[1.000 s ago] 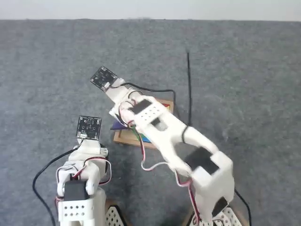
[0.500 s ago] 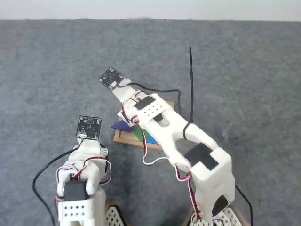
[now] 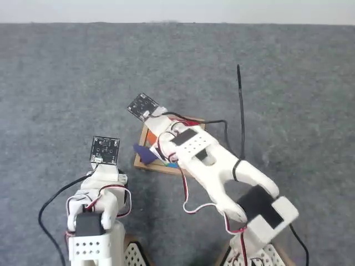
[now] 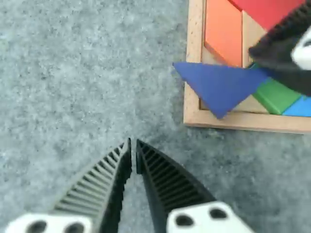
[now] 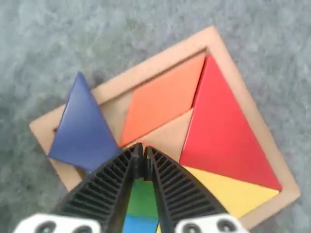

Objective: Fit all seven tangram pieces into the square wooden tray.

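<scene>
Most pieces (image 5: 218,126) sit in the tray (image 5: 214,36); the blue triangle (image 5: 80,128) straddles its rim, unseated. The right jaws hang closed, empty, over the tray; the left jaws, nearly closed, empty, over the bench (image 4: 73,73).

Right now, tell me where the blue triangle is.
In the left wrist view, the blue triangle lies across the tray rim, beside the orange piece, one tip over the carpet.

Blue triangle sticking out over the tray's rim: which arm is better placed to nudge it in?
Probably the right. The right arm's jaws, shut, hang over the tray, just beside the blue triangle. The left arm's jaws, also shut, sit over the carpet, apart from the tray.
</scene>
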